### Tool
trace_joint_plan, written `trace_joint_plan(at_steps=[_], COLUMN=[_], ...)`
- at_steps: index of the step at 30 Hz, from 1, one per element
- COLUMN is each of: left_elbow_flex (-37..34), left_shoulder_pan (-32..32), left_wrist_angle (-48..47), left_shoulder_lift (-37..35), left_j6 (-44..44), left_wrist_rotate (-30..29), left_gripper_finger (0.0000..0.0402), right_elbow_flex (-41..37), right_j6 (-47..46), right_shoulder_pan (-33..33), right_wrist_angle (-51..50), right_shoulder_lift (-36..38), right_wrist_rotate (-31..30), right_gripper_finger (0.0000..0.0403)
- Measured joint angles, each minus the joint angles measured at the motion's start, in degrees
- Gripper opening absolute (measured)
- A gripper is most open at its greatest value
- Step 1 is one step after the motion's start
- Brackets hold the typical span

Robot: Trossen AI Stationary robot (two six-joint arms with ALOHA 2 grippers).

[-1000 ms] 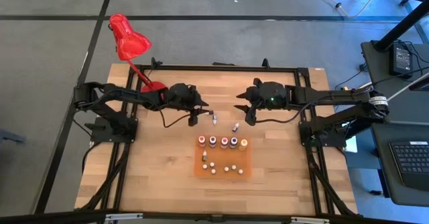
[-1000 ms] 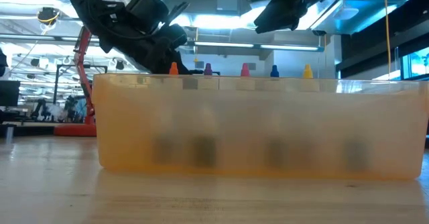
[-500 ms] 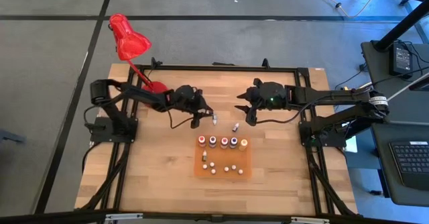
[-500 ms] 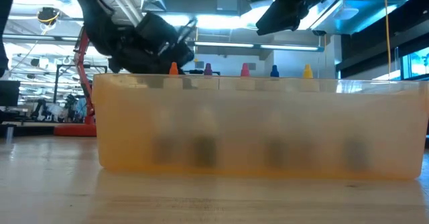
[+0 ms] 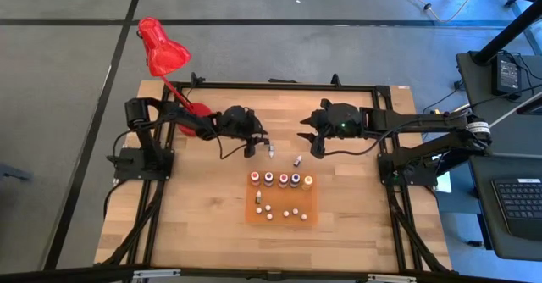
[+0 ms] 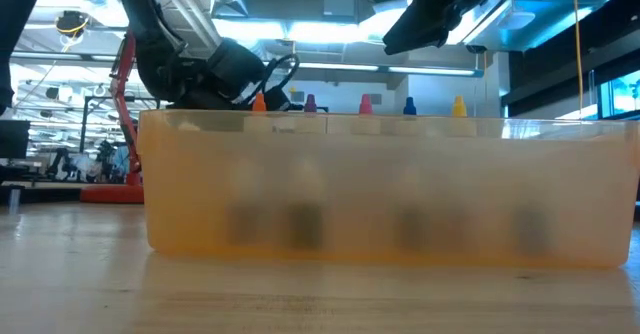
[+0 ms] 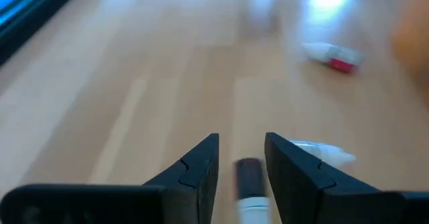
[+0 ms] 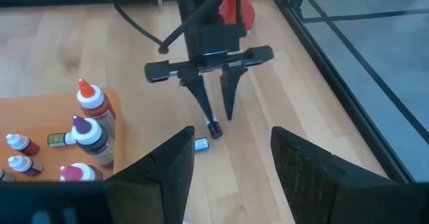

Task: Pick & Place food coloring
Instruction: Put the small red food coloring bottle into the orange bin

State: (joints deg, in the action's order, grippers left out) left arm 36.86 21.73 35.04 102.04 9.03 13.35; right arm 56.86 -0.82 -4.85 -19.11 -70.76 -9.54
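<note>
The left end effector (image 7: 241, 158) is straddling a bottle (image 7: 249, 184) lying on the tabletop (image 5: 203, 207), fingers parted and not yet gripping, so an off-center squeeze risks rolling it away.

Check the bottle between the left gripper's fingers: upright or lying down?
Lying down. The small bottle lies flat on the table between the left gripper fingers.

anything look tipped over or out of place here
Yes. Three small bottles lie on their sides on the bare wood outside the orange tray: one between the left gripper's open fingers, one beside it, and one nearer the tray.
</note>
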Motion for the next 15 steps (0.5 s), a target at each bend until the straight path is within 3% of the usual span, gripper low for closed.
trace_joint_plan(at_steps=[7, 15], left_elbow_flex=[0.0, 0.0], left_shoulder_pan=[0.7, 0.4], left_wrist_angle=[-0.7, -1.2], left_shoulder_lift=[0.0, 0.0], left_j6=[-2.2, -2.2], left_wrist_rotate=[-3.2, 1.3], left_gripper_finger=[0.012, 0.0165], right_elbow_flex=[0.0, 0.0], right_j6=[-0.1, 0.0], right_shoulder_pan=[-1.8, -3.4], right_wrist_angle=[0.0, 0.0], right_shoulder_lift=[0.0, 0.0], right_wrist_rotate=[0.0, 0.0], right_gripper_finger=[0.0198, 0.0198])
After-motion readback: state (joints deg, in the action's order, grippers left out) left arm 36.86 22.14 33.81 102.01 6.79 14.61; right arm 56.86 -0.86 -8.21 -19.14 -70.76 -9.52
